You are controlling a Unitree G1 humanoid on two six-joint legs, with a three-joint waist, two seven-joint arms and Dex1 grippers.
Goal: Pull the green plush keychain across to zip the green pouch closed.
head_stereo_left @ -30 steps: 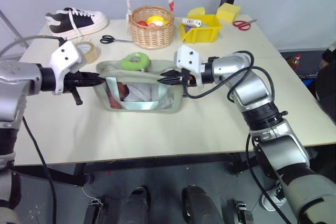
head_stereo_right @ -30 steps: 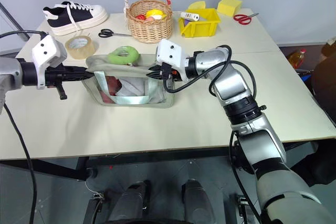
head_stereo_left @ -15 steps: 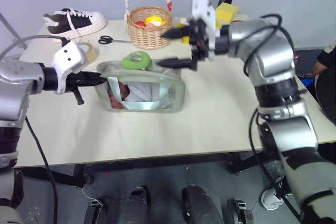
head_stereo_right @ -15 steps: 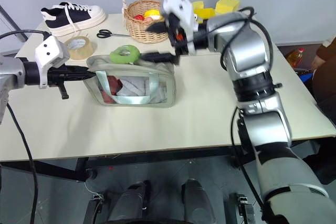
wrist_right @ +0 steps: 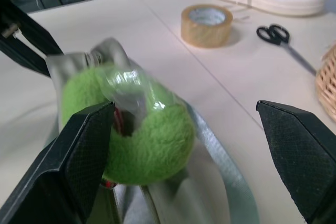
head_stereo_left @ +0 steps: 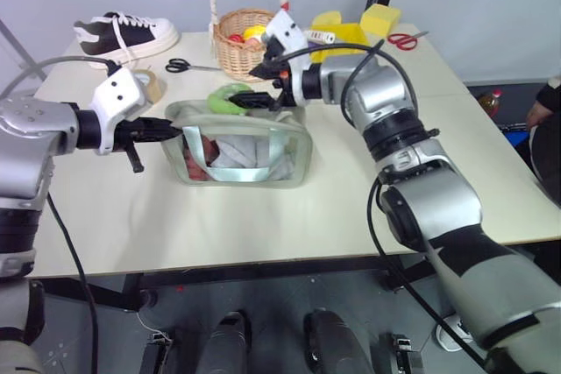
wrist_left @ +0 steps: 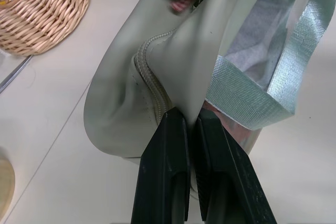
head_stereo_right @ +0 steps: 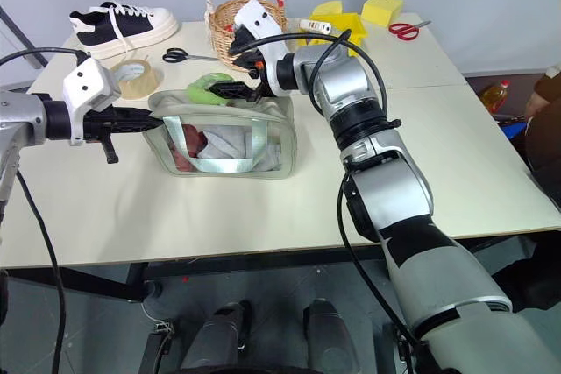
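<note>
Since a second ago, the right gripper (head_stereo_left: 256, 87) has been taken off the right-hand end of the green pouch (head_stereo_left: 241, 144), swung up toward the top of the frame, and brought back down to the pouch's upper edge near picture centre. Its jaws, pressed together then, are now spread wide. One black finger is seen just beside the green plush keychain (head_stereo_left: 224, 99), the other raised above it toward the wicker basket (head_stereo_left: 238, 41); in the right wrist view the keychain (wrist_right: 137, 129) sits against one finger while the other stands well apart. Whether the finger touches the plush cannot be told.

The keychain lies on top of the pouch at its back edge, a little left of the pouch's middle.

The left gripper (head_stereo_left: 172, 133) is held at the pouch's left end, in the left part of the frame, as before. Its jaws are pressed together on a fold of the pouch fabric (wrist_left: 173, 72) beside the zipper seam, as shown in the left wrist view.

The pouch rests on the pale tabletop (head_stereo_left: 351, 190), its clear window face toward the camera, with pale green straps over it.

Behind it, across the upper part of the frame from left to right, are seen a black and white sneaker (head_stereo_left: 127, 34), a tape roll (head_stereo_right: 133, 77), black scissors, the basket, a yellow bin (head_stereo_left: 351, 41), a yellow block (head_stereo_left: 380, 18) and red scissors (head_stereo_left: 405, 40).
</note>
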